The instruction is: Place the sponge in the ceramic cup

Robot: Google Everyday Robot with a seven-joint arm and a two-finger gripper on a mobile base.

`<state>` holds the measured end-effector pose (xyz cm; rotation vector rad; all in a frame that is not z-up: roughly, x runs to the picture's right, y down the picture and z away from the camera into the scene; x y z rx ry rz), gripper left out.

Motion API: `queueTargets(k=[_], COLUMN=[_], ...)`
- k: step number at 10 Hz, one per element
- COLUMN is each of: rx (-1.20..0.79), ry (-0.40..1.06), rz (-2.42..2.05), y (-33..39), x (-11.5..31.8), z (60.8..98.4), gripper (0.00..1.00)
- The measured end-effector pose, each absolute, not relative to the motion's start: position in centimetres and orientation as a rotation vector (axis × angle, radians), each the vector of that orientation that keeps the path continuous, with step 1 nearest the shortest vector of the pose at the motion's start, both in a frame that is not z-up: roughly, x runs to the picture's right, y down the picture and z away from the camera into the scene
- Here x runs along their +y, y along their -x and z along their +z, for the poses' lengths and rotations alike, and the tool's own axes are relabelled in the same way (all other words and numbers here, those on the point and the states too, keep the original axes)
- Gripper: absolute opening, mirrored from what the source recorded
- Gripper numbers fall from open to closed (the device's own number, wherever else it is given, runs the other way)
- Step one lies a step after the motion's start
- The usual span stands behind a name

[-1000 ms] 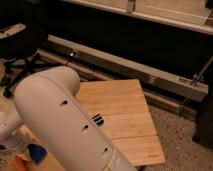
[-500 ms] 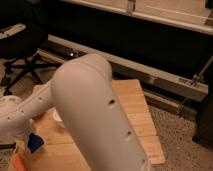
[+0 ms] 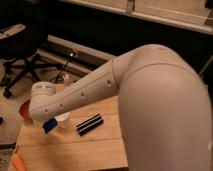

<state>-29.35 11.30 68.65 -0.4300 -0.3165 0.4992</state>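
Close under tool (image 3: 43,118), sponge (image 3: 50,125) beside cup (image 3: 64,120)

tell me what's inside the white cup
The arm covers the top of the cup, so its inside is hidden. The blue sponge shows outside it, by the hand.

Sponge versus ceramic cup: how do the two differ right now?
The sponge is bright blue; the ceramic cup is plain white. The sponge is a flat block, tilted; the ceramic cup is round and upright. Both show side by side just below the arm's end, which hides the gripper.
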Motion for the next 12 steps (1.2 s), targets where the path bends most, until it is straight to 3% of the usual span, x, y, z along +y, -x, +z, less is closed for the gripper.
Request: queueTargets(k=[5,12], rx=[-0.409,-0.418], ry=[0.367,0.348], rz=[0.506,0.537], y=[28.5,27.3], x=[7.3,6.3], z=[65.7,69.7], gripper=[0.0,0.0])
